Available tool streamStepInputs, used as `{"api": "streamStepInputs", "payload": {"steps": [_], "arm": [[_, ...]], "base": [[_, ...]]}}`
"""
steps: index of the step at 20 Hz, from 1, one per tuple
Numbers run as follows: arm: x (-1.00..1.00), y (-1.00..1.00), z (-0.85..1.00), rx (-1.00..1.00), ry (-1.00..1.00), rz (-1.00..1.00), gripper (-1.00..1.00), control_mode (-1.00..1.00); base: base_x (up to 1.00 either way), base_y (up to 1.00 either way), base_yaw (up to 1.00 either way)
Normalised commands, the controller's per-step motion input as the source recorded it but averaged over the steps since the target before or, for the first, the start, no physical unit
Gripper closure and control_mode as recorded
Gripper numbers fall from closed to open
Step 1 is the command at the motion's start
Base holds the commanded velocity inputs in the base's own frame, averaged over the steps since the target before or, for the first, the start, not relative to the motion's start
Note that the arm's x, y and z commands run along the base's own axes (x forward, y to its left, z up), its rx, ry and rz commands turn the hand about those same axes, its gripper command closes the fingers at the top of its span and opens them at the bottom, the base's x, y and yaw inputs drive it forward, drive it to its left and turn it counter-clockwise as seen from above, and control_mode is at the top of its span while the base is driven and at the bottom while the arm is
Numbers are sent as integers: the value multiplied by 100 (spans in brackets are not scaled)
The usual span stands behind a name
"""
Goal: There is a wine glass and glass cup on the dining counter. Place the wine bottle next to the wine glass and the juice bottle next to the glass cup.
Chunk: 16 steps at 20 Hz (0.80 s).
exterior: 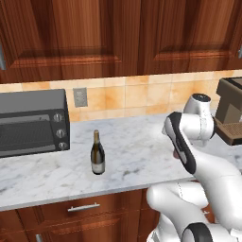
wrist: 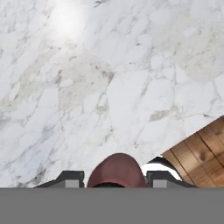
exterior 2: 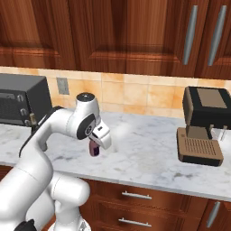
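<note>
The juice bottle (exterior 2: 94, 148), small with dark red contents, hangs above the marble worktop (exterior 2: 149, 149) near its front edge. My gripper (exterior 2: 95, 145) is shut on it. In the hand view its rounded red body (wrist: 117, 170) sits between my two dark fingertips (wrist: 71, 177), seen from above the marble. A sliver of the juice bottle (exterior: 176, 153) peeks out behind my forearm. The wine bottle (exterior: 98, 153), tall and dark with a pale label, stands upright on the worktop, left of my arm. The dining counter, wine glass and glass cup are out of view.
A dark toaster oven (exterior: 30, 123) sits at the back left of the worktop, and a brown coffee machine (exterior 2: 202, 126) at the right. Wood cabinets hang above, and drawers with handles (exterior 2: 135, 195) run below. Wood floor (wrist: 199, 151) shows past the counter edge.
</note>
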Motion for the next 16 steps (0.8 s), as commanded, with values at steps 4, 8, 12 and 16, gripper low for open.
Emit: {"api": "streamStepInputs", "payload": {"steps": [4, 8, 12, 16], "arm": [[-23, 0, 24, -1, 0, 0, 100, -100], [-1, 0, 4, 0, -4, 0, 100, -100], [0, 0, 0, 0, 0, 0, 100, 100], [0, 0, 0, 0, 0, 0, 100, 100]], "base": [[0, 0, 0], [0, 0, 0], [0, 0, 0], [-17, -1, 0]]}}
